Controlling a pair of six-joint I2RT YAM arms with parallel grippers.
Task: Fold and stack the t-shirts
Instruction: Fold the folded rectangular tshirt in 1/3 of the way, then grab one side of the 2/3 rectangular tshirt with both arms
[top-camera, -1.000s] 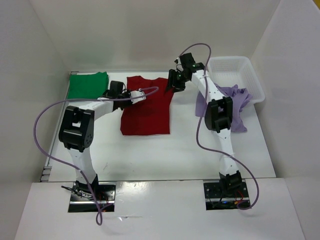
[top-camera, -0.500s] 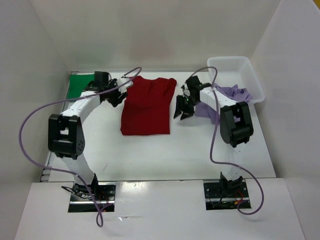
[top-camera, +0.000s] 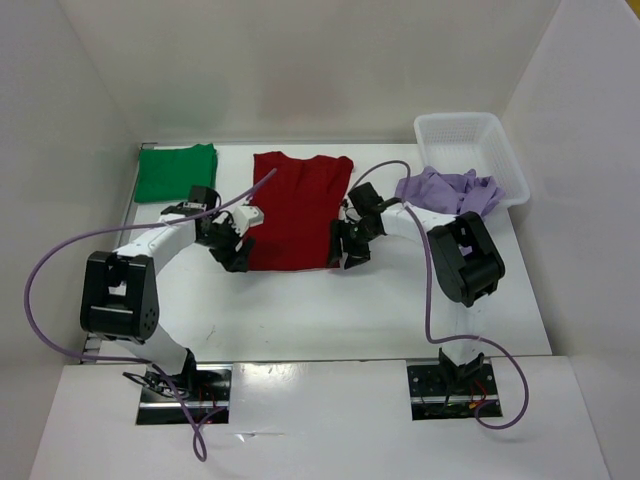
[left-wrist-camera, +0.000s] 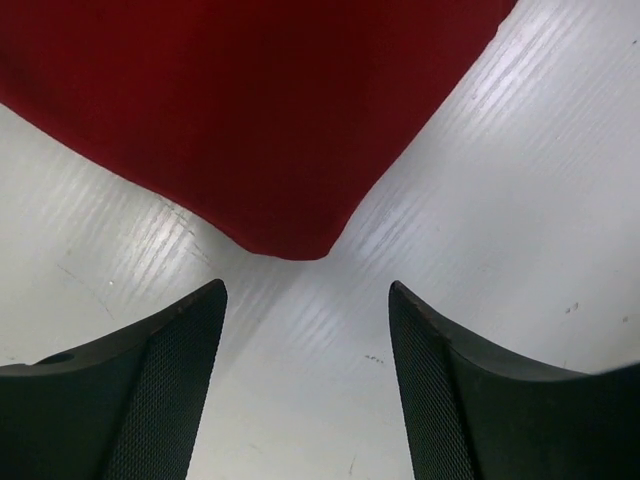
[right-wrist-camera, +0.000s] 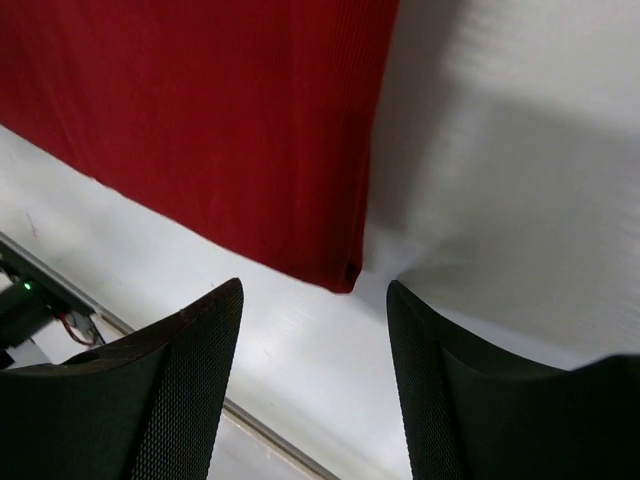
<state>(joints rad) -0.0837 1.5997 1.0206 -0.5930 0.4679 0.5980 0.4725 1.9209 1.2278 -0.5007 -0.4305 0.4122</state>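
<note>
Both tools have come from the collar end of the dark red t-shirt (top-camera: 295, 210) to its near hem; jaws apart, nothing gripped.

Left tool (left-wrist-camera: 306, 285): fingers spread, and the hem's left corner lies flat on the surface (top-camera: 300, 310) just ahead of the gap, not yet between the fingers. Right tool (right-wrist-camera: 315, 284): the same, with the right corner just ahead and a little toward its right finger. Judged: sleeves done, both tools are set to pinch the hem corners for the lengthwise fold. The green t-shirt (top-camera: 177, 172) lies folded well beyond the left tool. The lavender t-shirt (top-camera: 445, 188) lies crumpled beyond the right tool, against the basket (top-camera: 455, 118), untouched.
</note>
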